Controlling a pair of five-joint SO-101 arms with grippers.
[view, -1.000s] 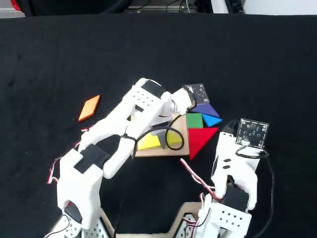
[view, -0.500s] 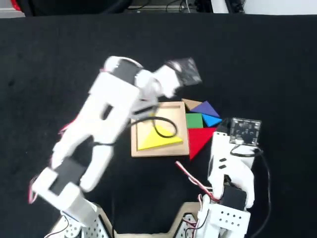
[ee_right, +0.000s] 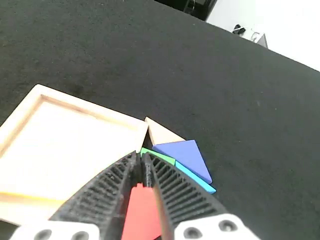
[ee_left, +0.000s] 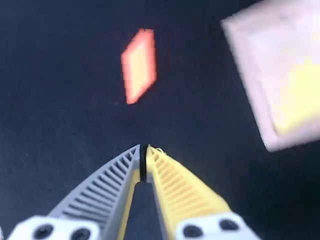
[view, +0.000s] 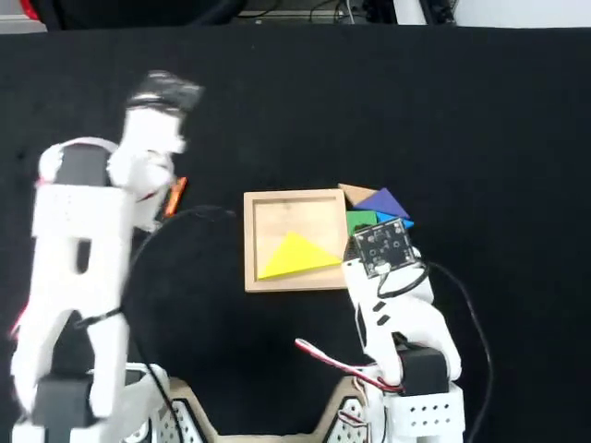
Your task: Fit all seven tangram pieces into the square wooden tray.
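Since the earlier frame the left arm (view: pixel 78 240) has swung off the tray (view: pixel 295 196) to its left, and the right arm (view: pixel 397 309) has advanced to the tray's right edge.

High view: the yellow triangle (view: pixel 295 254) lies inside the tray, and the orange parallelogram (view: pixel 175 196) lies left of the tray, beside the left arm.

Left wrist view: the left gripper (ee_left: pixel 144 150), fingers pressed together and holding nothing, points toward the orange parallelogram.

Right wrist view: the right gripper (ee_right: pixel 141 157), fingers together, hangs over the red triangle (ee_right: pixel 140 210) just right of the tray. The green square (ee_right: pixel 159 156) and blue triangle (ee_right: pixel 186 156) lie beyond.
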